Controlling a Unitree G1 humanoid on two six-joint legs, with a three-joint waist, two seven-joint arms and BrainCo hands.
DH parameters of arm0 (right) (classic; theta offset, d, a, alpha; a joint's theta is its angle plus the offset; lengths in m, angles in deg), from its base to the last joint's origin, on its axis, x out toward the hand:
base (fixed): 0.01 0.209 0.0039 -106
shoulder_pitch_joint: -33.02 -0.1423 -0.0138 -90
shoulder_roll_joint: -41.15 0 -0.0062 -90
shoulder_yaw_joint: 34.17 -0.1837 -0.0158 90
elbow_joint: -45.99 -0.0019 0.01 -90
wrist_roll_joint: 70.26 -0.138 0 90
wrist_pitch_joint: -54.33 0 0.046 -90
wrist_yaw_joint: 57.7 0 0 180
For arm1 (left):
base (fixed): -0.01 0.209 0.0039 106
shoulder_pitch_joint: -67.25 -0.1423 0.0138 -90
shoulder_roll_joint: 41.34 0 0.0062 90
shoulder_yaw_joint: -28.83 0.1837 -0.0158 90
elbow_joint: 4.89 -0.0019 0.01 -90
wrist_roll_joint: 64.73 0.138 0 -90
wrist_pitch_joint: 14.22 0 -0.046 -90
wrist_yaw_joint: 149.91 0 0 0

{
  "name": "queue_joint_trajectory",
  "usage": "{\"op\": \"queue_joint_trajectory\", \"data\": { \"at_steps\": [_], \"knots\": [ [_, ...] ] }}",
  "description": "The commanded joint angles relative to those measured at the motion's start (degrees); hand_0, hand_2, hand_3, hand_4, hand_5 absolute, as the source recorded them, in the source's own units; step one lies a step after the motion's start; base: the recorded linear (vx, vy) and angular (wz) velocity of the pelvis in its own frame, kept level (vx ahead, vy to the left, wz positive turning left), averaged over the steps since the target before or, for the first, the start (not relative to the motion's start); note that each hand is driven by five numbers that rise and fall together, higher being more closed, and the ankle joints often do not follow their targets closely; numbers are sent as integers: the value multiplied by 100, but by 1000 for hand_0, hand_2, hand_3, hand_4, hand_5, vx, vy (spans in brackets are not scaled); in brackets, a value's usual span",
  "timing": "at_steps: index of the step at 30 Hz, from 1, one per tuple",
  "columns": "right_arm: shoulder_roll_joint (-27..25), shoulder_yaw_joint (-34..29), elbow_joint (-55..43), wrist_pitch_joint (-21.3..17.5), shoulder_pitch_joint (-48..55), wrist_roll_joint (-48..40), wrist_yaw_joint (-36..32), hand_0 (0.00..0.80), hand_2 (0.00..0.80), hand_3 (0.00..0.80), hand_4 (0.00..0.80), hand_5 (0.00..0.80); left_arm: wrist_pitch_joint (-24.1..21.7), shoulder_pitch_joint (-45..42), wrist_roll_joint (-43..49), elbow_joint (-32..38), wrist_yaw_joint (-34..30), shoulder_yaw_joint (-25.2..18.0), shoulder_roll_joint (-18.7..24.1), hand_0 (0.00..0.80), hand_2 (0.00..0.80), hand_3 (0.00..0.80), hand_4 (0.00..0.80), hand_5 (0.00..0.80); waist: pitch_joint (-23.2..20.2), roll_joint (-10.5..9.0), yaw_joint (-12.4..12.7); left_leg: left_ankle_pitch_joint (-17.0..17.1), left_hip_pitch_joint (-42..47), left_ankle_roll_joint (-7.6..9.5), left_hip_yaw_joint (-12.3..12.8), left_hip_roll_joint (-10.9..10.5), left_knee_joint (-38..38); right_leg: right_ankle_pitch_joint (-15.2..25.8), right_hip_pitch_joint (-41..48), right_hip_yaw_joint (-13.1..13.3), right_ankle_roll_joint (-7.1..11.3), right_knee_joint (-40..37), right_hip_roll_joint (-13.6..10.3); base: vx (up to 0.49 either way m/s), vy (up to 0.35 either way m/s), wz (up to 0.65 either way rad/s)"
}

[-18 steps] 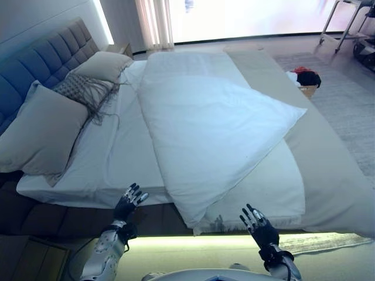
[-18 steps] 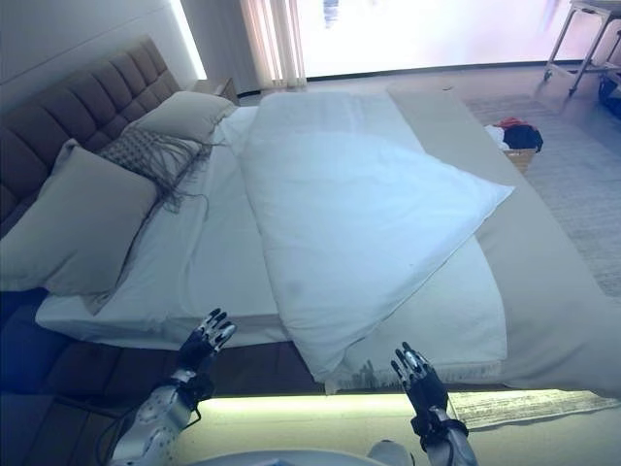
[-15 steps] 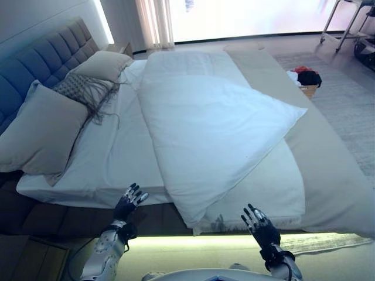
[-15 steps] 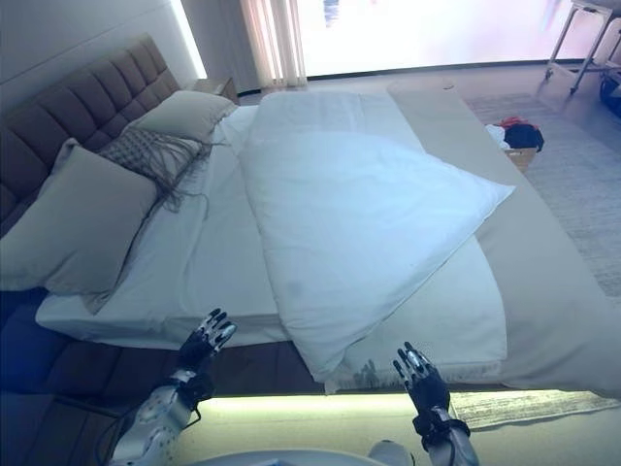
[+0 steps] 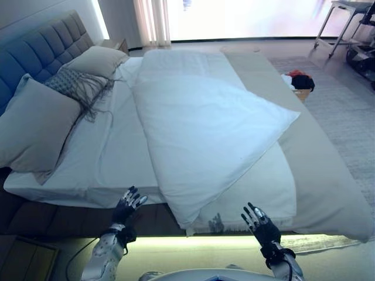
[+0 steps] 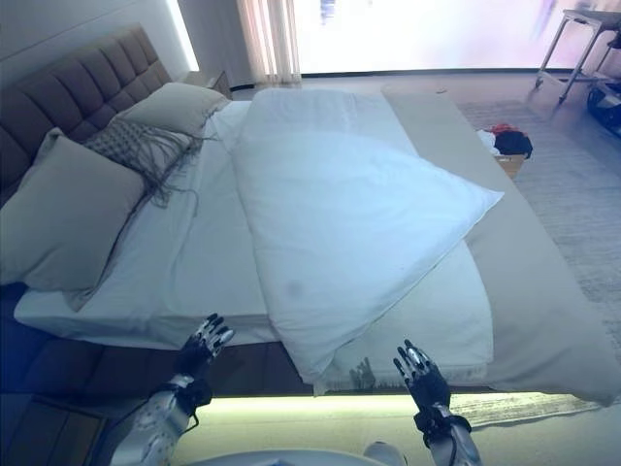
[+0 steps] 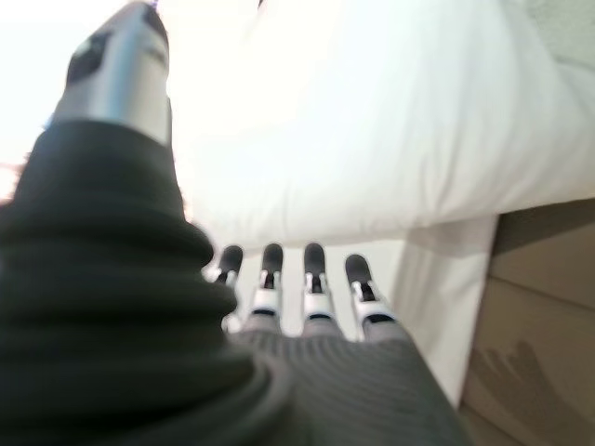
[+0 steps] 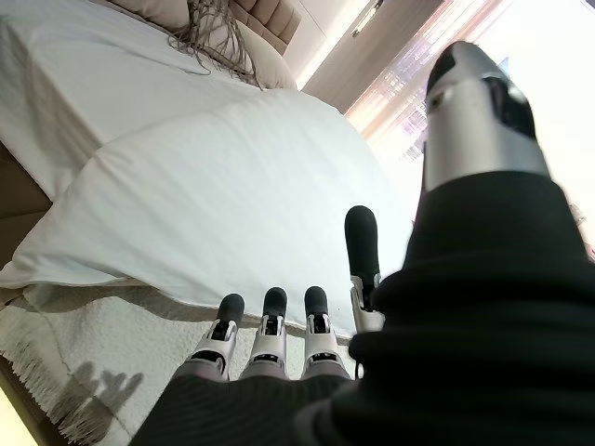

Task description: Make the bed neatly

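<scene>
Looking down from the head camera, you have the white duvet lying crooked across the bed, folded back so one corner points toward the robot's right and another hangs over the near edge of the mattress. That near corner sits between your two hands and just beyond them. Your left hand hangs in front of the bed's near side, fingers straight and spread, holding nothing and not touching the sheet. Your right hand is raised the same way below the fringed beige blanket that shows under the duvet, fingers straight and apart, with nothing in it; its wrist view shows the duvet's edge past the fingertips.

You can read no writing or labels anywhere.

Count three pillows at the headboard: one large grey pillow nearest you, one knitted cushion with long fringe behind it, and one beige pillow farthest back. One small pile of red, white and dark clothes lies in a basket on the floor beyond the bed's right side.
</scene>
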Motion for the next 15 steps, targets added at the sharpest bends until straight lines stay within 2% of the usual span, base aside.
{"op": "queue_joint_trajectory", "data": {
  "at_steps": [1, 4, 9, 10, 13, 14, 15],
  "knots": [
    [89, -119, -129, -16, -166, -41, -71, 0, 0, 0, 0, 0, -235, -41, -4, 554, -232, -524, 243, 0, 0, 0, 0, 0, 126, -341, 146, -99, -340, -31, -144, -72, 236, 2074, 1150, 26, 687, -2685, -190, 45, 127, -9],
    [95, -197, -34, -49, -136, -63, -57, 0, 0, 0, 0, 0, -198, 28, -44, 561, -273, -437, 253, 0, 0, 0, 0, 0, 123, -279, 59, -24, -280, -13, -15, -58, 107, 2084, 1110, 6, 732, -2575, -292, 35, 138, 1],
    [204, -163, -139, -32, -142, 209, -140, 0, 0, 0, 0, 0, -179, 150, -11, 562, -157, -303, 268, 0, 0, 0, 0, 0, 179, -243, 13, -94, -214, 123, -82, -261, 51, 2128, 945, 20, 835, -2124, -664, 31, 149, 9],
    [208, -160, -145, -28, -143, 214, -136, 0, 0, 0, 0, 0, -181, 155, -12, 559, -154, -300, 269, 0, 0, 0, 0, 0, 180, -245, 13, -99, -217, 129, -84, -269, 57, 2128, 935, 25, 837, -2105, -678, 10, 136, 16],
    [260, -92, -180, -65, -212, 251, 13, 0, 0, 0, 0, 0, -158, 289, -87, 545, -67, -258, 308, 0, 0, 0, 0, 0, 229, -254, 19, -251, -296, 320, -181, -451, 242, 2277, 707, 136, 846, -1581, -994, -4, 203, 17],
    [256, -97, -177, -96, -272, 210, 93, 0, 0, 0, 0, 0, -164, 344, -130, 505, -34, -218, 320, 0, 0, 0, 0, 0, 261, -248, 47, -299, -337, 419, -291, -577, 317, 2413, 575, 179, 826, -1267, -1136, -7, 216, 21],
    [254, -98, -176, -107, -290, 193, 105, 0, 0, 0, 0, 0, -163, 360, -142, 499, -23, -206, 325, 0, 0, 0, 0, 0, 267, -249, 56, -306, -353, 439, -315, -608, 335, 2436, 537, 197, 821, -1203, -1163, -15, 250, 28]
  ]
}}
